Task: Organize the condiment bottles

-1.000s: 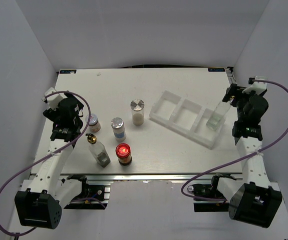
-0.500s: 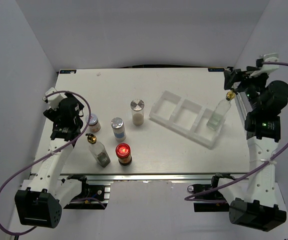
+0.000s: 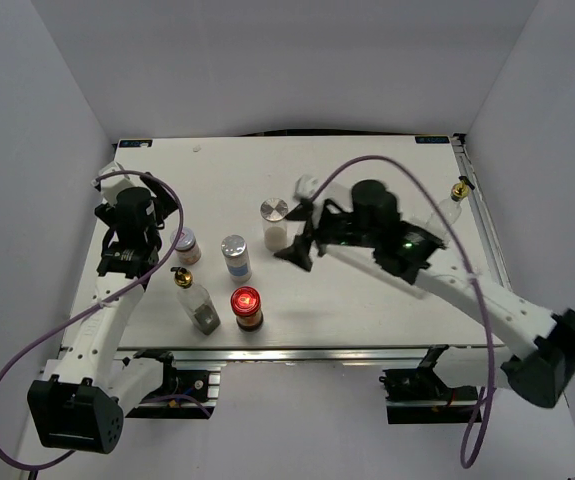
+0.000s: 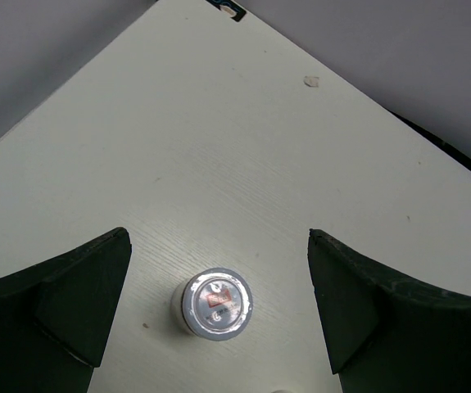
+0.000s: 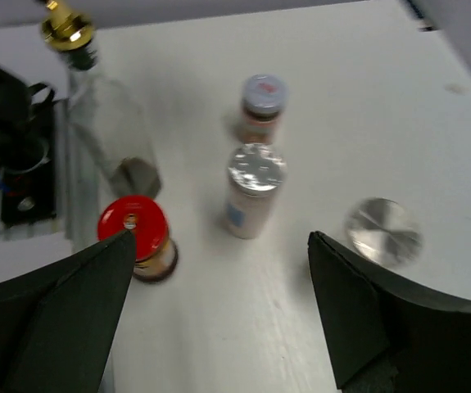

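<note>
The left fingers (image 4: 217,237) stand spread wide and hold nothing. In the left wrist view they hang above the white surface (image 3: 367,160), and the small clear jar with a pinkish lid (image 4: 214,303) stands upright below the gap between them, untouched. The right fingers (image 5: 219,237) are also fully apart and empty. From above they (image 3: 300,235) hover just beside the clear jar with a flat silver lid and pale contents (image 3: 275,222), without touching it.

The right wrist view looks down on five of the bottles:
- that silver-lidded jar (image 5: 382,233)
- the silver-lidded jar with a blue label (image 5: 253,192)
- the small pinkish-lidded jar (image 5: 261,110)
- the red-lidded jar (image 5: 133,237)
- the tall clear bottle with a gold pourer top (image 5: 96,106)

All five stand upright in a loose cluster on the left half of the surface. A second tall clear bottle with a gold pourer (image 3: 457,190) stands near the right edge, its body partly hidden by the right arm.

Half a second ago the right arm was raised at the right edge of the surface, with its fingers by that second bottle's gold top. It has since swung across to the middle. The left arm has shifted only slightly over the small jar. None of the six bottles has moved.
</note>
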{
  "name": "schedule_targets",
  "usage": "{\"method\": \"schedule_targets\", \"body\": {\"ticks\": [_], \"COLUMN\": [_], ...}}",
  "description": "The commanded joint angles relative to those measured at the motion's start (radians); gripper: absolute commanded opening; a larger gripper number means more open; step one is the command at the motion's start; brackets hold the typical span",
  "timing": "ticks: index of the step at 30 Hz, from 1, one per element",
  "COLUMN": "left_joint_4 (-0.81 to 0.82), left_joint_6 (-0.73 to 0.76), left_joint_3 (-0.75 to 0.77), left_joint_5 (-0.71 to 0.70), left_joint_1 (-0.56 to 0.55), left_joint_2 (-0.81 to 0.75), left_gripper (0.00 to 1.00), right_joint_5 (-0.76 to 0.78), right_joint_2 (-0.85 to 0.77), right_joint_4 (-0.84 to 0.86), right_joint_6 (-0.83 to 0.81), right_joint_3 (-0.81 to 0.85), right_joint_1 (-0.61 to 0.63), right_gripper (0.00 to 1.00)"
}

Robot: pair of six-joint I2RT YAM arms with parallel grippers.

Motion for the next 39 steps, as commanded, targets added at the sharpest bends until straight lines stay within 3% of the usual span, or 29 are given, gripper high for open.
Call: {"method": "schedule_targets", "body": {"ticks": [1, 7, 10, 13, 22, 27, 31, 32, 34, 35, 36, 39], "left_joint_4": [0.045, 0.039, 0.044, 0.059, 0.059, 0.053, 0.048, 0.045, 0.044, 0.044, 0.042, 0.038], "left_joint_6": [0.02, 0.021, 0.024, 0.026, 0.023, 0.017, 0.015, 0.015, 0.014, 0.012, 0.011, 0.009], "left_joint_3": [0.003, 0.006, -0.005, -0.02, -0.037, -0.039, -0.042, -0.042, -0.042, -0.044, -0.044, -0.042], "left_joint_5": [0.122, 0.112, 0.107, 0.106, 0.07, 0.043, 0.02, 0.017, 0.009, 0.006, 0.004, -0.008], "left_joint_1": [0.003, 0.002, 0.002, 0.002, 0.002, 0.002, 0.002, 0.002, 0.003, 0.002, 0.002, 0.002], "left_joint_2": [-0.033, -0.022, -0.03, -0.041, -0.053, -0.059, -0.065, -0.067, -0.068, -0.071, -0.07, -0.071], "left_gripper": [0.98, 0.98, 0.98, 0.98, 0.98, 0.98, 0.98, 0.98, 0.98, 0.98, 0.98, 0.98], "right_joint_5": [0.014, 0.009, 0.121, 0.134, 0.172, 0.166, 0.151, 0.135, 0.126, 0.115, 0.111, 0.083], "right_joint_2": [0.116, 0.352, 0.406, 0.449, 0.619, 0.676, 0.71, 0.713, 0.716, 0.713, 0.707, 0.676], "right_joint_4": [0.081, 0.29, 0.388, 0.518, 0.589, 0.58, 0.545, 0.534, 0.511, 0.505, 0.503, 0.497], "right_joint_6": [-0.064, -0.03, -0.043, 0.029, 0.125, 0.149, 0.175, 0.175, 0.178, 0.178, 0.18, 0.162], "right_joint_3": [0.035, 0.124, 0.141, 0.141, 0.273, 0.316, 0.351, 0.359, 0.371, 0.371, 0.371, 0.372], "right_joint_1": [0.154, 0.371, 0.425, 0.439, 0.492, 0.502, 0.508, 0.508, 0.509, 0.509, 0.509, 0.508], "right_gripper": [0.89, 0.89, 0.89, 0.89, 0.89, 0.83, 0.64, 0.5, 0.33, 0.13, 0.03, 0.0]}}
